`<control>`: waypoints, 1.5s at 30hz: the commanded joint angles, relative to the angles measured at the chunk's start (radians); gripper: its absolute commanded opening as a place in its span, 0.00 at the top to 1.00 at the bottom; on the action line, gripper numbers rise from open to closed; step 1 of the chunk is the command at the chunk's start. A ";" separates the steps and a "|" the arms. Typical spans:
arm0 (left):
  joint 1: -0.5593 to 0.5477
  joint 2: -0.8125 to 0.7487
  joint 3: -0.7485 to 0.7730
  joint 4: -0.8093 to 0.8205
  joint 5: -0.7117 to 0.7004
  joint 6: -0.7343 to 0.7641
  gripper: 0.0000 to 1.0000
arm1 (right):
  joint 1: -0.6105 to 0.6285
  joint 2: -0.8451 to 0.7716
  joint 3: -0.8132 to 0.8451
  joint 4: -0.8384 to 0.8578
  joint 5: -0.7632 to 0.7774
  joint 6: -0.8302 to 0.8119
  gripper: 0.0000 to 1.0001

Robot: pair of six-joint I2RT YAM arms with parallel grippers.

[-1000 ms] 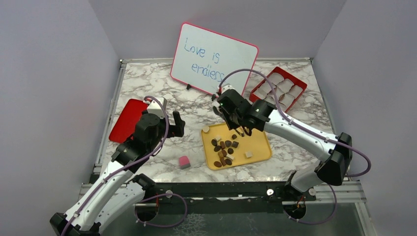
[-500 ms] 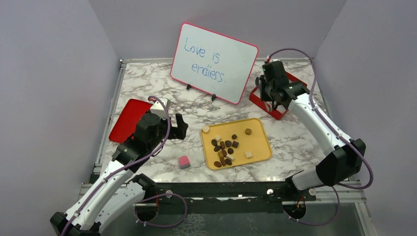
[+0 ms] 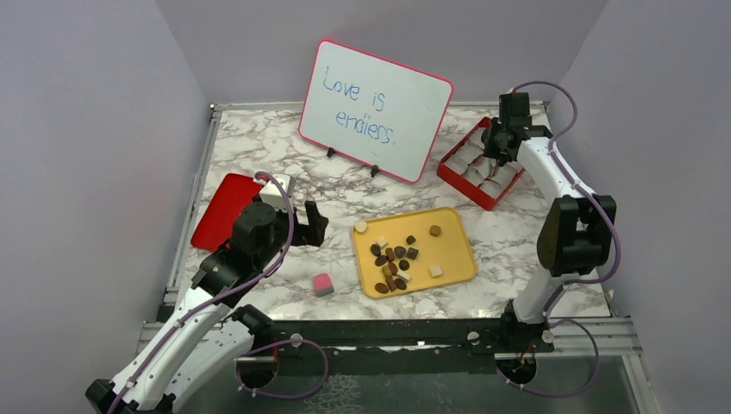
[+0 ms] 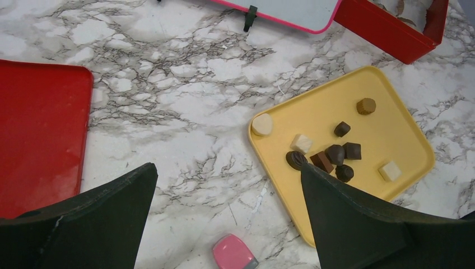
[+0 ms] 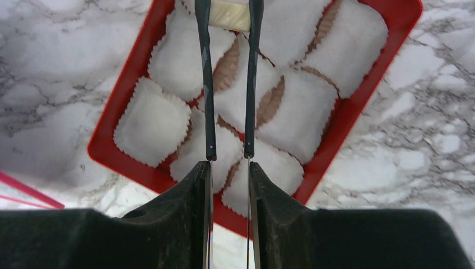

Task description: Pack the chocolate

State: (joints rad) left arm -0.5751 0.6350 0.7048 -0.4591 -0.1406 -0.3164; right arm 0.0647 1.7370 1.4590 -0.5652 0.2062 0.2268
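The right gripper (image 5: 229, 7) clamps a cream-white square chocolate piece (image 5: 228, 19), cut off by the wrist view's top edge, over the red box of white paper cups (image 5: 106, 151) beyond the far right corner of the flat yellow tray (image 3: 452, 254). Small brown and cream chocolate pieces (image 3: 392, 259) lie on that tray, some hidden behind the left gripper (image 4: 228, 171), spread wide and empty at the tray's left

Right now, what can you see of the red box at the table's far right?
The red box is a shallow rectangular container, plastic by its look, lying flat and askew on the marble table right of the whiteboard. It is filled with white pleated paper cups, pressed together; those in view look empty. The right gripper hangs above it, shut on a cream-white chocolate, not visibly touching it.
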 commanded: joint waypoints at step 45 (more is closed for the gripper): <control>0.006 -0.010 -0.018 0.008 0.020 0.009 0.01 | -0.028 0.082 0.114 -0.037 0.000 0.009 0.58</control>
State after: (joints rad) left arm -0.5751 0.6422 0.6949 -0.4591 -0.1379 -0.3161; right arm 0.0414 1.9060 1.5841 -0.5274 0.2268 0.2165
